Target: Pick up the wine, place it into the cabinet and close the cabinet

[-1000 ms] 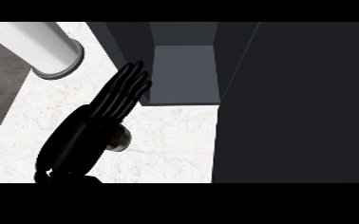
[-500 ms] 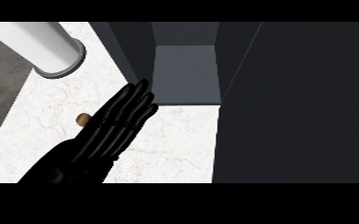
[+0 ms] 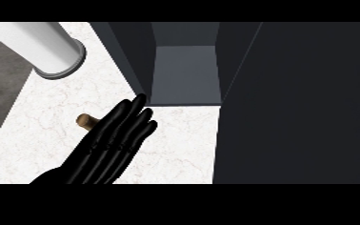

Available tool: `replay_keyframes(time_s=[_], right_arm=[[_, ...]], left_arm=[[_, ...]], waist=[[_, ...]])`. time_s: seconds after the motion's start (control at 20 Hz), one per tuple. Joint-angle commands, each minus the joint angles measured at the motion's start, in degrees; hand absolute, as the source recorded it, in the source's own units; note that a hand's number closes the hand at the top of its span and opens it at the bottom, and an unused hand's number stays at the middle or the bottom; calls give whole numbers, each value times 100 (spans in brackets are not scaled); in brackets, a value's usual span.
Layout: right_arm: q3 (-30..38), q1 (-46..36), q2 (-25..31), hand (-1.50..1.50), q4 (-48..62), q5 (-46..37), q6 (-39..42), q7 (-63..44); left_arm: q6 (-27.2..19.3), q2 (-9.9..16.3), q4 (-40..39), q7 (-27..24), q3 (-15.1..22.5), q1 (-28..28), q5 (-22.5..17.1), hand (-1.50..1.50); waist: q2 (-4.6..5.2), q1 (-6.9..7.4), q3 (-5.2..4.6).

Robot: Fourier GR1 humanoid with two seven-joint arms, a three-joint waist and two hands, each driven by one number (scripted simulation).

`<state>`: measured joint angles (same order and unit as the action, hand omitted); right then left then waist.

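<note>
**Wine stands almost hidden under the flat hand**

Only a small tan stub, most likely the cork end of the wine (image 3: 85,120), shows on the counter (image 3: 175,143), poking out from the left edge of the one hand (image 3: 116,145) in view. The rest of the bottle is covered, so its lie can only be guessed: probably upright, neck only seeming to lean left and far.

As a judgement, a glass bottle would be stiff, fairly heavy for its size, smooth and slippery, and breakable if knocked against the cabinet. On its side it would also roll. The best hold would be round the body near its middle, where the weight balances, not at the thin neck.

The hand comes up from the lower edge with fingers straight and close together, palm down over the bottle, not curled round anything. Which hand it is cannot be told from this view; no second hand shows.

Just beyond the fingertips stands the cabinet (image 3: 186,71), its grey inside open. Its dark door (image 3: 288,105) fills the right. A white cylinder (image 3: 42,47) lies far left.
</note>
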<state>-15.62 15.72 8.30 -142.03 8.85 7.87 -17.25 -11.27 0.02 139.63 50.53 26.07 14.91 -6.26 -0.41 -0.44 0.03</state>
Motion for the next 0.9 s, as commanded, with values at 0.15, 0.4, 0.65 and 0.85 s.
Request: replay_keyframes(time_s=[0.15,0.4,0.65,0.85], right_arm=[[147,174,177,-150,-1189,298,-84,-643],[-78,-22,149,-150,-1457,87,-314,-970],[-231,-106,153,-150,-1696,29,-496,-1321],[-333,-315,135,-150,-1623,-87,-588,-1366]], left_arm=[[-270,-2,424,385,-134,235,397,-150],[-317,11,580,374,235,17,810,-150],[-126,305,897,893,-911,296,121,-150],[152,440,525,520,-1432,195,-198,-150]], waist=[[18,-2,-1],[10,23,-5],[9,-1,-12],[31,-6,-16]])
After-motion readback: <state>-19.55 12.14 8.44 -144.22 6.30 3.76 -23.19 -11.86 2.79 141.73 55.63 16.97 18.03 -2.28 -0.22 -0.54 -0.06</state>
